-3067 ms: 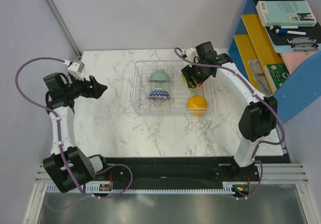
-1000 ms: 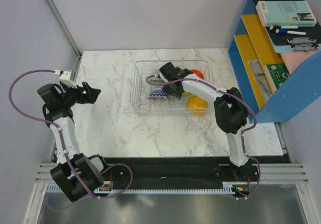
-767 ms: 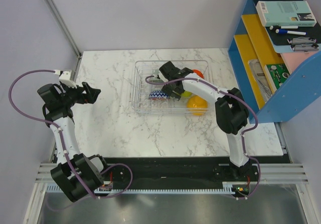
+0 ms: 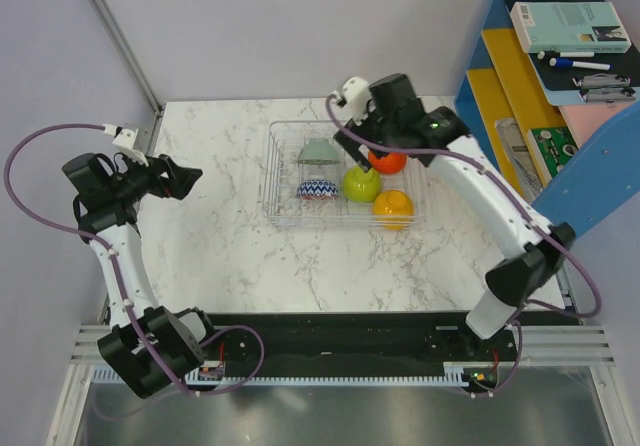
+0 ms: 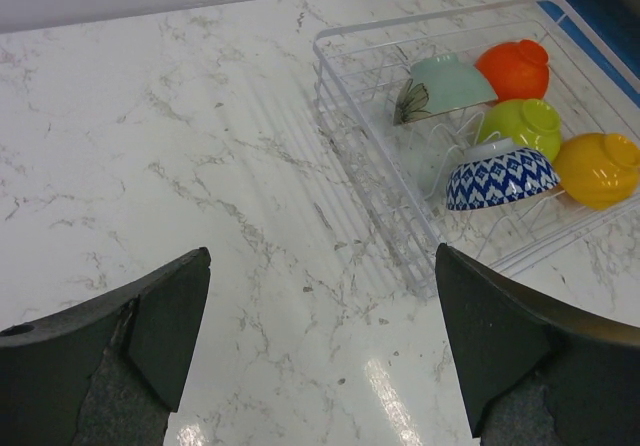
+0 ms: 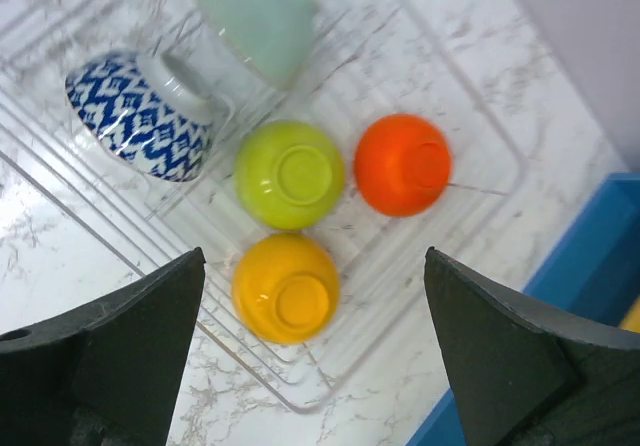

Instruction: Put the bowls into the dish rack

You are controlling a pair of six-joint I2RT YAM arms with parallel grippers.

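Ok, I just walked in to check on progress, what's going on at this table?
Two robot arms are loading bowls into the clear dish rack. All five are in it: the grey-green bowl, zigzag bowl, lime green bowl, red-orange bowl and orange-yellow bowl. The right hand hangs open and empty above the rack. The left hand is open and empty over the marble table, left of the rack.

The right gripper [image 4: 352, 144], fingers now spread and empty, has lifted clear above the far side of the dish rack [image 4: 283, 211], leaving the lime green bowl [image 4: 361, 183] upside down inside it.
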